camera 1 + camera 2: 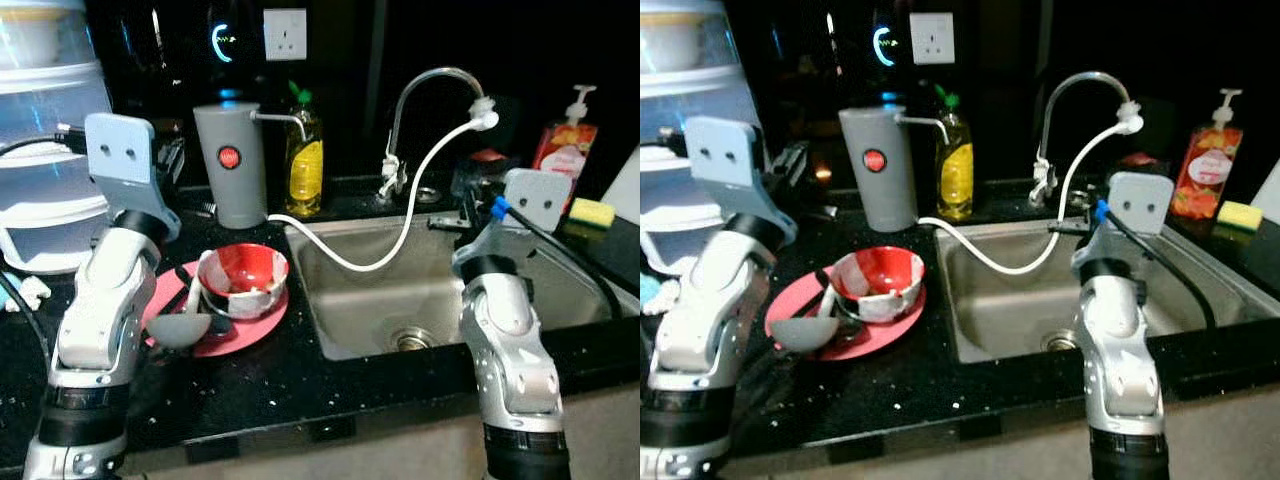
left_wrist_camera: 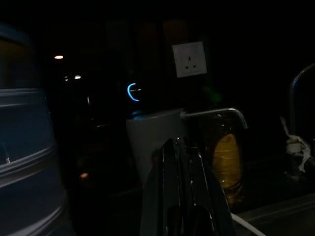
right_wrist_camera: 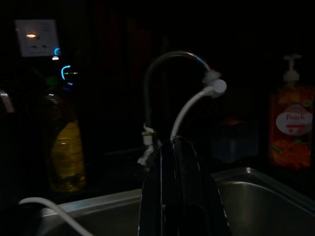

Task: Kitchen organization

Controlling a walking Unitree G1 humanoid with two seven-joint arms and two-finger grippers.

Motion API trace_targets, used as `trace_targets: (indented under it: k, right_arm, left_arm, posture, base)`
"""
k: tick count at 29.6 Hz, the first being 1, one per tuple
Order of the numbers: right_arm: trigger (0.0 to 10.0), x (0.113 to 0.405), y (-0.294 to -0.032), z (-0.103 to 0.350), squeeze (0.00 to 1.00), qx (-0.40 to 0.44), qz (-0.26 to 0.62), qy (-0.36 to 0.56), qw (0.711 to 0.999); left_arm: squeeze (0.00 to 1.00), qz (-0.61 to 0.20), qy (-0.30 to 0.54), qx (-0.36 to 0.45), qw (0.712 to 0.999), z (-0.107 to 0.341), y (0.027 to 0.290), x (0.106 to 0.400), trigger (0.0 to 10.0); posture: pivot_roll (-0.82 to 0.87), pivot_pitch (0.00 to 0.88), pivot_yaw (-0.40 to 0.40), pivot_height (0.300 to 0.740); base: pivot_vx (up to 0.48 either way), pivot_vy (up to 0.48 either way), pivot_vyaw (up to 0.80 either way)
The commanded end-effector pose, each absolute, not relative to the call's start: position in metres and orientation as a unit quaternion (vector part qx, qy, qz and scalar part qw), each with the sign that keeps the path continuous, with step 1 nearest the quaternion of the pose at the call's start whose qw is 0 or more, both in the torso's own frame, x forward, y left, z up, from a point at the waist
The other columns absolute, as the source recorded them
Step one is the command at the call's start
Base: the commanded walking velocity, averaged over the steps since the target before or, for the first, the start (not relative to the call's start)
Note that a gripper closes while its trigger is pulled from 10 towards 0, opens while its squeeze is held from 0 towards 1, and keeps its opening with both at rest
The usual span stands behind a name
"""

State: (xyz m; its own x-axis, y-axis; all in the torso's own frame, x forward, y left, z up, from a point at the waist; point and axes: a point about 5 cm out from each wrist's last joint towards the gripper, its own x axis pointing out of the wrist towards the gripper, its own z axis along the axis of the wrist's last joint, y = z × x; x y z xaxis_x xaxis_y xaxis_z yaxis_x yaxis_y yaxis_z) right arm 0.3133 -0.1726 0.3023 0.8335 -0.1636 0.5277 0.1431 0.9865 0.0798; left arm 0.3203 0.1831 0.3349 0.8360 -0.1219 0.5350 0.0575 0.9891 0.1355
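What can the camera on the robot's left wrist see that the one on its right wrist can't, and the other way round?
The left wrist view takes in the grey water dispenser and a stack of pale plastic containers beside it. The right wrist view takes in the orange pump bottle, the sink and the whole curved tap with its white hose. Both show the wall socket, the yellow dish soap bottle, and that arm's own black fingers pressed together.

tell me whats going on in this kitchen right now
The robot stands at a dark counter, both arms raised, holding nothing. The left gripper points toward the grey dispenser, the right gripper toward the faucet over the sink. A red bowl sits on a red plate, untouched.
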Motion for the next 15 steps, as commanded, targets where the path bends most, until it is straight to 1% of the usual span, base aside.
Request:
trace_targets:
  k: [1, 9, 15]
  right_arm:
    - [10.0, 0.3132, -0.1760, 0.3017, 0.00, 0.022, -0.086, -0.274, 0.958]
    - [10.0, 0.3132, -0.1758, 0.3016, 0.00, 0.022, -0.085, -0.274, 0.958]
    - [10.0, 0.3133, -0.1760, 0.3015, 0.00, 0.022, -0.085, -0.274, 0.958]
  left_arm:
    - [0.00, -0.044, -0.274, 0.062, 0.959, 0.3312, 0.1834, 0.3214, 10.0]
    - [0.00, -0.039, -0.273, 0.061, 0.959, 0.3309, 0.1851, 0.3219, 10.0]
    - [0.00, -0.033, -0.275, 0.053, 0.959, 0.3311, 0.1861, 0.3224, 10.0]
  posture:
    - [-0.08, 0.022, 0.020, 0.740]
    - [-0.08, 0.022, 0.018, 0.740]
    - [-0.08, 0.021, 0.019, 0.740]
  base:
    - [0.000, -0.364, 0.00]
    - [0.000, -0.337, 0.00]
    - [0.000, 0.000, 0.00]
